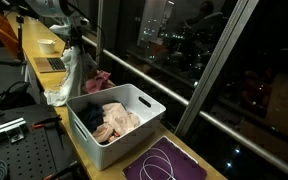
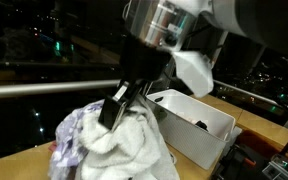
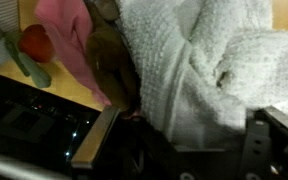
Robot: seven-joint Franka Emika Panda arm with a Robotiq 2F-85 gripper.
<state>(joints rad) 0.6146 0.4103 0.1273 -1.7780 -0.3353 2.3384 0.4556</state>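
Observation:
My gripper (image 2: 122, 103) is shut on a white towel (image 2: 134, 145), which hangs from the jaws above a heap of laundry on the wooden counter. In the wrist view the towel (image 3: 199, 60) fills the space between the fingers (image 3: 174, 135). In an exterior view the towel (image 1: 69, 75) hangs under the gripper (image 1: 72, 47), left of a white basket (image 1: 144, 105). A pink cloth (image 3: 69, 40) and a brownish cloth (image 3: 109, 60) lie under the towel.
The white basket (image 2: 219, 125) holds pink and dark clothes (image 1: 109, 120). A purple mat with a white cord (image 1: 164, 162) lies near the counter's front. A red and green object (image 3: 32, 48) lies on the counter. A window railing (image 1: 164, 75) runs behind.

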